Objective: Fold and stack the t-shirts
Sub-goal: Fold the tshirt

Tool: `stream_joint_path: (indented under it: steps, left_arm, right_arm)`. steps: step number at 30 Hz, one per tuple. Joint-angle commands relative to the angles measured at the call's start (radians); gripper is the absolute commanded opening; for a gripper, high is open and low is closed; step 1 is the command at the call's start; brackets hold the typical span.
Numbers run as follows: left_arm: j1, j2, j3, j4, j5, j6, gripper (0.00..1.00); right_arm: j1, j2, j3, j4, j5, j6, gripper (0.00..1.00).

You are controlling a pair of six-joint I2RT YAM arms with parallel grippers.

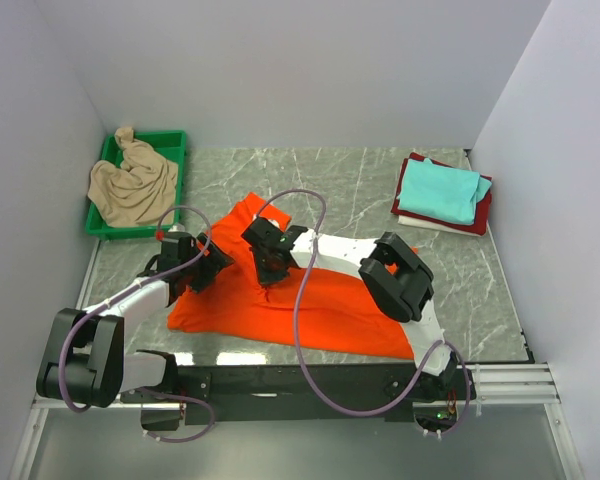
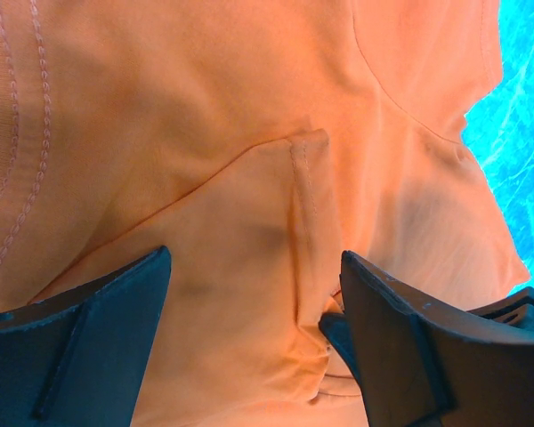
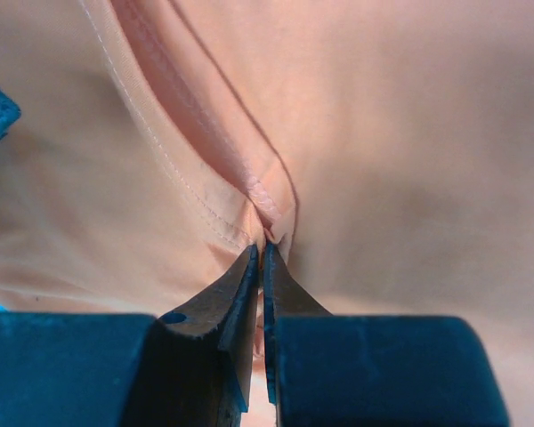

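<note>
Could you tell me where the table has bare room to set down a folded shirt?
Bare marble table runs along the far edge between the green tray and the teal-topped shirt stack, and right of the orange t-shirt below that stack. The near centre is crowded: left fingers and right fingers are both at that shirt.

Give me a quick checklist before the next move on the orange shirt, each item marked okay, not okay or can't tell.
1. Right tool pinching the orange shirt: ok.
2. Pinch takes a single layer: cannot tell.
3. Left tool gripping cloth: not ok, open over a stitched hem.
4. Shirt lying flat: not ok, creased.
5. Stack topped by the teal shirt apart from both arms: ok.
</note>
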Motion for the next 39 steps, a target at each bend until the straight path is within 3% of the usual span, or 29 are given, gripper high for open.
stream_joint_path:
  steps: [1, 14, 20, 26, 39]
  left_arm:
    - [0.009, 0.016, -0.038, -0.052, -0.033, 0.026, 0.85]
    - [0.009, 0.004, -0.043, -0.058, -0.039, 0.029, 0.85]
    - [0.011, 0.003, -0.04, -0.065, -0.048, 0.043, 0.85]
    - [0.011, 0.009, -0.036, -0.019, 0.007, 0.054, 0.85]
    - [-0.011, 0.02, 0.157, -0.096, -0.02, 0.133, 0.84]
  right_arm:
    - [-0.004, -0.065, 0.003, -0.032, 0.065, 0.021, 0.1]
    - [-0.025, -0.07, -0.003, -0.034, 0.096, 0.042, 0.11]
    - [-0.059, -0.114, -0.048, -0.025, 0.11, 0.068, 0.24]
    - [-0.119, -0.229, -0.165, -0.002, 0.128, 0.085, 0.33]
    - [-0.313, -0.614, -0.621, 0.029, 0.14, 0.09, 0.34]
